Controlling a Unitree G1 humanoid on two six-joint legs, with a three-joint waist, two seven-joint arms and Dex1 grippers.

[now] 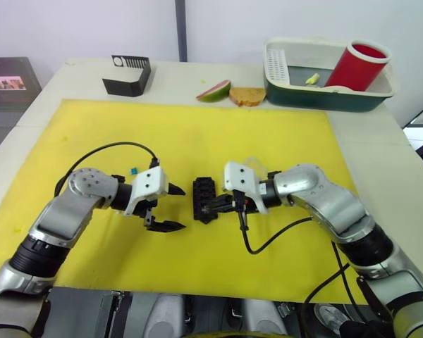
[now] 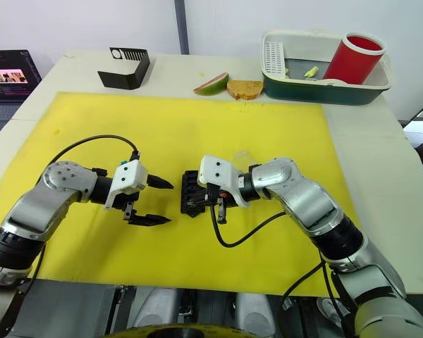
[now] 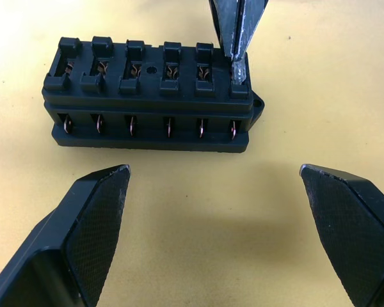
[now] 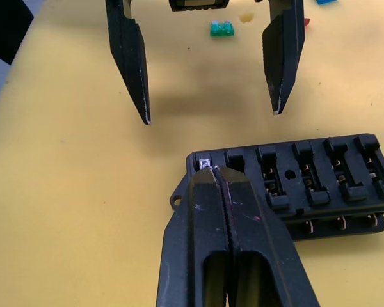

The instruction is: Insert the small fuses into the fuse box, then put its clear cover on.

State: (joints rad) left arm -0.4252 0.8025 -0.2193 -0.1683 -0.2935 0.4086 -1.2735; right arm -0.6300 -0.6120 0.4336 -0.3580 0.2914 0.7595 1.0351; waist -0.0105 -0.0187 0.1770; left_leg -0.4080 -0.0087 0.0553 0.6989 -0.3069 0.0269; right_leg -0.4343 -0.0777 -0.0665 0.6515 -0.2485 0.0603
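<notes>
The black fuse box (image 1: 204, 198) lies on the yellow mat (image 1: 197, 134) between my two grippers. My right gripper (image 4: 217, 170) is shut, its tips at the box's end slot, where a small clear fuse (image 4: 205, 164) shows between them. The other slots (image 3: 134, 64) hold only metal contacts. My left gripper (image 1: 182, 207) stands open just left of the box, not touching it. A green fuse (image 4: 222, 28), a blue one (image 1: 133, 170) and a red one (image 4: 305, 22) lie on the mat near the left arm. The clear cover (image 2: 243, 156) lies behind my right wrist.
A black slotted holder (image 1: 129, 75) stands at the table's back left. A fruit slice (image 1: 213, 91) and a piece of bread (image 1: 247, 96) lie behind the mat. At the back right, a green tray (image 1: 317, 97) holds a red cup (image 1: 357, 65).
</notes>
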